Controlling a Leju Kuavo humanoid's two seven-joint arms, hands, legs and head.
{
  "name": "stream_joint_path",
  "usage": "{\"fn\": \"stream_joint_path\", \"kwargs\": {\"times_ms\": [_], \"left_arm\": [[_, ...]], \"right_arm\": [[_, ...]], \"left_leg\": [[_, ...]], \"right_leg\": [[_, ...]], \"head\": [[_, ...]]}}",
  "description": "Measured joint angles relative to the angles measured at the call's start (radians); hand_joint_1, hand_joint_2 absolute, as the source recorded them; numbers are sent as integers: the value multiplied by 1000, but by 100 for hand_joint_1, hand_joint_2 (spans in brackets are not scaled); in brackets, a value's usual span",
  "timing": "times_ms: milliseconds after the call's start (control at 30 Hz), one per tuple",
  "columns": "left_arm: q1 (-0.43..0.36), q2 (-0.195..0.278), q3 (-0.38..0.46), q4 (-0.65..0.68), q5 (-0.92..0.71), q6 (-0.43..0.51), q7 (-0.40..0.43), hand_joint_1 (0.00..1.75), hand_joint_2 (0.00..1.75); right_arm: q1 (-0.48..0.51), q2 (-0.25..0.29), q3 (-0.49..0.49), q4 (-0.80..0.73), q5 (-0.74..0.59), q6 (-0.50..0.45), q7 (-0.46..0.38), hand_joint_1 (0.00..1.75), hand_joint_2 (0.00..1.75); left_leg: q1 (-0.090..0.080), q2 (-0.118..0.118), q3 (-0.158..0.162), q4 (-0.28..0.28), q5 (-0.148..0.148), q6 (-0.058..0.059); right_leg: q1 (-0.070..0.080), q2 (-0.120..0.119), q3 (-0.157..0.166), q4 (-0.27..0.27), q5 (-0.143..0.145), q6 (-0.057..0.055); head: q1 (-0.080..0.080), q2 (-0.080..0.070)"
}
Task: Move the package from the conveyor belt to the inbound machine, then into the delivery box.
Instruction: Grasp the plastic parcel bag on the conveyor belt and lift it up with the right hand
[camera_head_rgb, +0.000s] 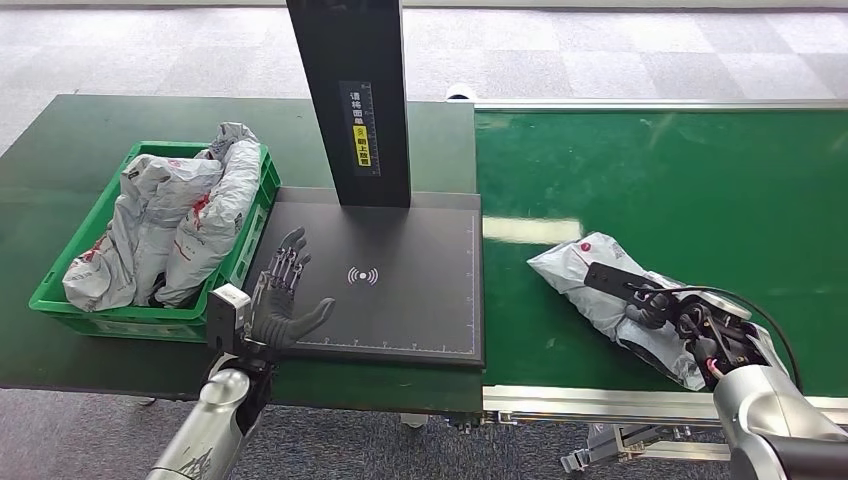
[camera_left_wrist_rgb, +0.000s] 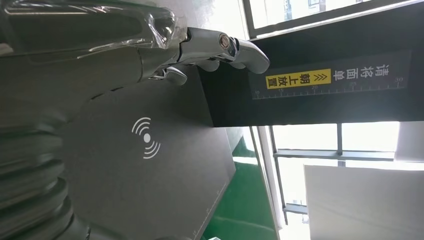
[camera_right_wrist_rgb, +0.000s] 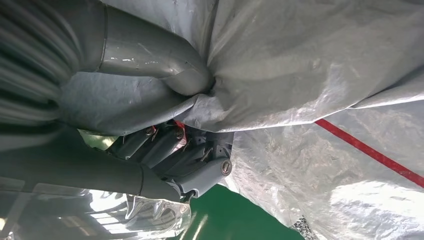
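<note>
One package (camera_head_rgb: 590, 272) (grey) in right robot hand (camera_head_rgb: 665, 310)

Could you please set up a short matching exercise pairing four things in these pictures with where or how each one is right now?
Things:
1. Grey plastic mailer package with a red stripe
2. Green plastic crate
3. Left hand
4. Black scanner pad with a white wireless symbol

States:
A. Holds a pile of grey bags
B. Open, over the pad's near left corner
C. Lies between the crate and the belt
D. On the green conveyor belt, gripped by the right hand

Pairs: 1-D, 2-A, 3-B, 4-C
</note>
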Motion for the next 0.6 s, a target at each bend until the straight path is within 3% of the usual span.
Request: {"fn": "stream_joint_path", "kwargs": {"times_ms": [267, 600], "left_arm": [[1, 1, -3, 0, 4, 7, -2, 0, 175], [98, 17, 16, -109, -13, 128, -52, 0, 175]], "right_arm": [[1, 0, 3, 0, 0, -8, -36, 175, 175], [1, 39, -36, -37, -139, -337, -227, 175, 175]], "left_leg": [[0, 0, 0, 0, 0, 0], [0, 0, 0, 0, 0, 0]], "right_leg": [[0, 0, 0, 0, 0, 0], [0, -1, 0, 0, 0, 0]], "head": [[0, 0], [0, 0]]}}
